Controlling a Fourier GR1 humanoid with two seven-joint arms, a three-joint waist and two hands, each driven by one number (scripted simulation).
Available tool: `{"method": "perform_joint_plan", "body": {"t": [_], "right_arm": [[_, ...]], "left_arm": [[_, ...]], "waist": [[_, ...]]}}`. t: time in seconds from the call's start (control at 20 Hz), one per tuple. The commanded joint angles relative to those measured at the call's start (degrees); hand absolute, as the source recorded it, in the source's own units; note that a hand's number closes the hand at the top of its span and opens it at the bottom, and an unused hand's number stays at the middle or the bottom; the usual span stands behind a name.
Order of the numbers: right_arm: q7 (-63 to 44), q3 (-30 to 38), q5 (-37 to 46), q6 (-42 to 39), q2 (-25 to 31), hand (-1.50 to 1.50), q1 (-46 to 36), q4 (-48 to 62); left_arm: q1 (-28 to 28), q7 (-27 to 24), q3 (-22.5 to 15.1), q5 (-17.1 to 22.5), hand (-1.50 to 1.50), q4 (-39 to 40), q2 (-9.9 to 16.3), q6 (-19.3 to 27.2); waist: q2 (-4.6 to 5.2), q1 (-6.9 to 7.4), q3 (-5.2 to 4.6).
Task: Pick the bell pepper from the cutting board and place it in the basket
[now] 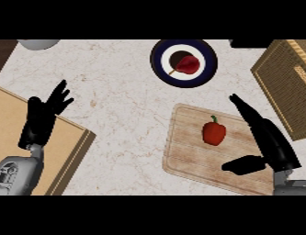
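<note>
Hovering over the cutting board [213,147], the right hand [267,137] is seen with its fingers [245,108] stretched straight and the thumb spread wide below, nothing held between them. The bell pepper [214,132] is found just to the left of those fingers, apart from them, standing on the board with its green stem pointed away from the robot, so its long axis runs roughly parallel to the fingers. The right hand is judged far nearer than the left hand [45,117], which is kept open and resting over a tan box at the far left. The basket [297,87] is placed on the counter [115,92] to the right of the fingers, close by, and nothing can be made out inside it. Beyond the fingertips, a plate [183,62] is seen holding a dark red item.
</note>
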State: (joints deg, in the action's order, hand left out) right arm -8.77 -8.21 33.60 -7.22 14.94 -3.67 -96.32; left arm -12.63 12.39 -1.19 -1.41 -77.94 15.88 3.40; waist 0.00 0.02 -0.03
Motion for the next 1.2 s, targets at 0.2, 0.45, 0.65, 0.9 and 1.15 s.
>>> {"method": "perform_joint_plan", "body": {"t": [0.2, 0.45, 0.65, 0.9, 1.15], "right_arm": [[0.9, -0.4, 4.3, 1.4, -4.5, -1.50, 0.3, 2.7], [5.1, 1.0, 4.8, 1.1, -3.8, -1.50, 0.2, 7.9], [3.2, 2.5, 5.6, 1.4, -6.6, -1.50, -5.9, 14.9], [1.4, 1.8, 6.4, -0.6, -8.0, -1.50, -6.8, 12.5], [0.8, 2.0, 6.6, -0.7, -8.4, -1.50, -4.2, 10.3]], "left_arm": [[2.8, -2.4, 3.6, -1.1, 0.00, -1.2, 0.0, -3.9], [1.5, -5.4, 4.4, -2.6, 0.00, 2.9, -1.2, -3.7], [0.7, 2.8, 3.5, -3.6, 0.00, -3.6, -1.9, -4.0], [-0.4, -0.9, 6.2, -3.7, 0.00, 0.4, -2.3, -5.1], [-2.5, 3.9, 5.0, -5.7, 0.00, -2.8, -4.1, -3.3]], "waist": [[-0.03, -0.05, 0.02], [0.01, -0.12, 0.02], [-0.01, 0.08, 0.03], [-0.01, 0.00, 0.02], [-0.04, -0.13, 0.03]]}}
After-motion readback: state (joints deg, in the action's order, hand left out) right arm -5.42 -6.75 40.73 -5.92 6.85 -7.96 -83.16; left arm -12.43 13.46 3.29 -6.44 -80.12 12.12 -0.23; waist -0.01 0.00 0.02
